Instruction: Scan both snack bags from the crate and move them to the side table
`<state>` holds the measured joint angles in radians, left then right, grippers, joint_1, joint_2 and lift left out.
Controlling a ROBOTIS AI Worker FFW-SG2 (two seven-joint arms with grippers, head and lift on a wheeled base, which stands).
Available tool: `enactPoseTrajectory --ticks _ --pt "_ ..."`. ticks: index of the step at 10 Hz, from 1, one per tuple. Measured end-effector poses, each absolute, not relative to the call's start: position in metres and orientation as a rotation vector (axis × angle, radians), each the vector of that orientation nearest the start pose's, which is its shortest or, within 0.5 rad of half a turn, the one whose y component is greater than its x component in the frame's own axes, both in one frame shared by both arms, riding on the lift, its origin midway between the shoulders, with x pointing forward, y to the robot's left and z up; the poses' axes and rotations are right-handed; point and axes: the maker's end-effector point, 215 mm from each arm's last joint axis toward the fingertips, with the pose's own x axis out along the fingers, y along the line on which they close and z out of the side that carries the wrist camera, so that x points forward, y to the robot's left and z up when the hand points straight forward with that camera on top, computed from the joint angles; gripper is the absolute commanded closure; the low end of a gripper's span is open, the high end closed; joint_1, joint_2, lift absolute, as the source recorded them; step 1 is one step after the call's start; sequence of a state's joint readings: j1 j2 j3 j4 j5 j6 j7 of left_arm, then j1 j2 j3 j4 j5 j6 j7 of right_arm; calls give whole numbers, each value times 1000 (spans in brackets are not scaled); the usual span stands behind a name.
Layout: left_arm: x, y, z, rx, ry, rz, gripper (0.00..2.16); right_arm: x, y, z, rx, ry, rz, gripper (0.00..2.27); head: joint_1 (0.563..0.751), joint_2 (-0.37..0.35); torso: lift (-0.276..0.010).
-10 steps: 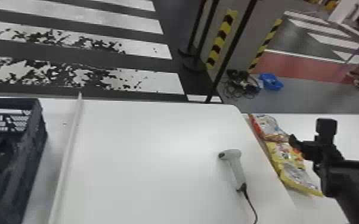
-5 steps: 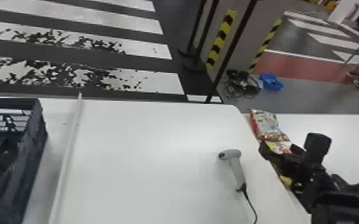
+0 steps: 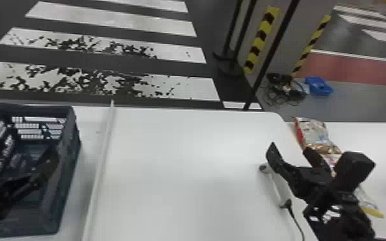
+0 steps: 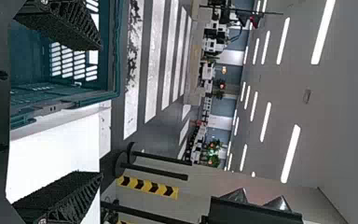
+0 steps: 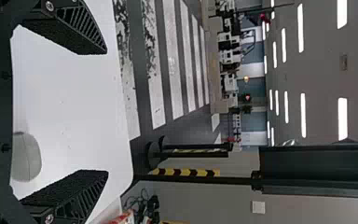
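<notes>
In the head view my left gripper (image 3: 22,150) hangs over the dark blue crate (image 3: 69,182); in the left wrist view this gripper (image 4: 100,110) is open beside the crate rim (image 4: 115,56), nothing between its fingers. My right gripper (image 3: 290,149), open and empty, is above the grey scanner (image 3: 275,187), near the table's right edge. In the right wrist view, the gripper (image 5: 106,112) has the scanner's rounded head (image 5: 26,156) beyond its base. A red and silver snack bag (image 3: 314,133) lies on the side table; behind the right arm a silver and yellow bag (image 3: 372,210) partly shows.
A white strip (image 3: 101,170) runs across the main table (image 3: 182,179) between crate and scanner. The scanner's black cable (image 3: 295,221) trails to the front edge. The side table (image 3: 378,144) adjoins on the right. Black posts stand behind on the floor.
My right gripper has moved left from over the bags to above the scanner. The head view has turned slightly left, bringing more of the crate into it.
</notes>
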<state>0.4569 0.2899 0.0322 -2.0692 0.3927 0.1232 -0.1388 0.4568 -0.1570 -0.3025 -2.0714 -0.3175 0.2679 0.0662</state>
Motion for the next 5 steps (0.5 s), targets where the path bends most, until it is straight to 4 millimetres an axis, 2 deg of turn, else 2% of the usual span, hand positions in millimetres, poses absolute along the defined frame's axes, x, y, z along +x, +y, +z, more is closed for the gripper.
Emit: enactPoseTrajectory --ticks 2,3,4,5 --pt "447 227 -326 -115 90 -253 39 437 -305 -330 47 88 -27 80 695 -111 -95" --pt "439 225 -324 -113 91 -251 39 429 -276 -325 34 72 1 83 695 -72 -95" --pt "430 224 -322 -109 93 -251 39 421 -253 -321 20 63 21 83 695 -41 -95" --pt "420 223 -321 -105 98 -252 39 412 -239 -319 13 57 33 83 695 -29 -95"
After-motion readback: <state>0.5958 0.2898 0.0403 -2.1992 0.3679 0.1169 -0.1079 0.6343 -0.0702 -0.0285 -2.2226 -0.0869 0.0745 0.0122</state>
